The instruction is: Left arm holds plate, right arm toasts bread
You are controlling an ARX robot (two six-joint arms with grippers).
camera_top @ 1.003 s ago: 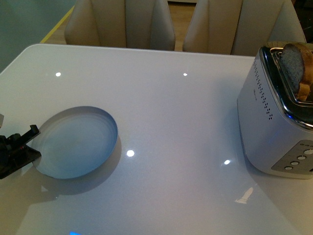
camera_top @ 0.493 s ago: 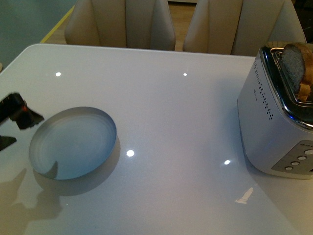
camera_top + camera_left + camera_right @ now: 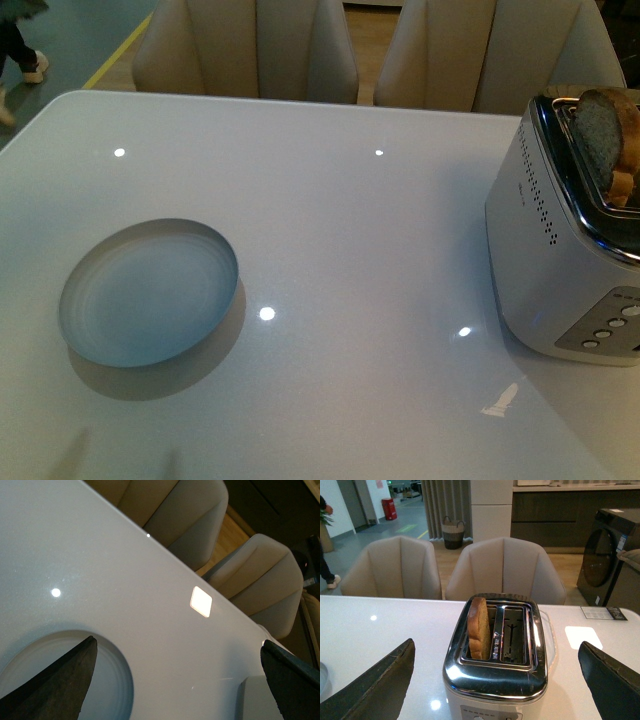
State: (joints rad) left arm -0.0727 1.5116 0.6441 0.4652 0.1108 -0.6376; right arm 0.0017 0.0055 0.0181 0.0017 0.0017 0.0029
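The pale blue-grey plate (image 3: 150, 292) lies flat on the white table (image 3: 350, 220) at the left; part of it shows in the left wrist view (image 3: 100, 690). The bread (image 3: 610, 140) stands upright in a slot of the silver toaster (image 3: 560, 260) at the right edge, its top sticking out. The right wrist view shows the slice (image 3: 479, 628) in one slot of the toaster (image 3: 495, 680), the other slot bare. My left gripper (image 3: 177, 680) is open above the table beside the plate, out of the front view. My right gripper (image 3: 495, 680) is open, higher than the toaster, touching nothing.
Two beige chairs (image 3: 250, 45) stand behind the table's far edge. A person's leg (image 3: 20, 50) shows at the far left on the floor. A dark appliance (image 3: 607, 555) and a paper card (image 3: 600, 612) lie beyond the toaster.
My left gripper, beside the plate's left rim a second ago, has drawn back out of the front view. The plate has settled flat on the table.
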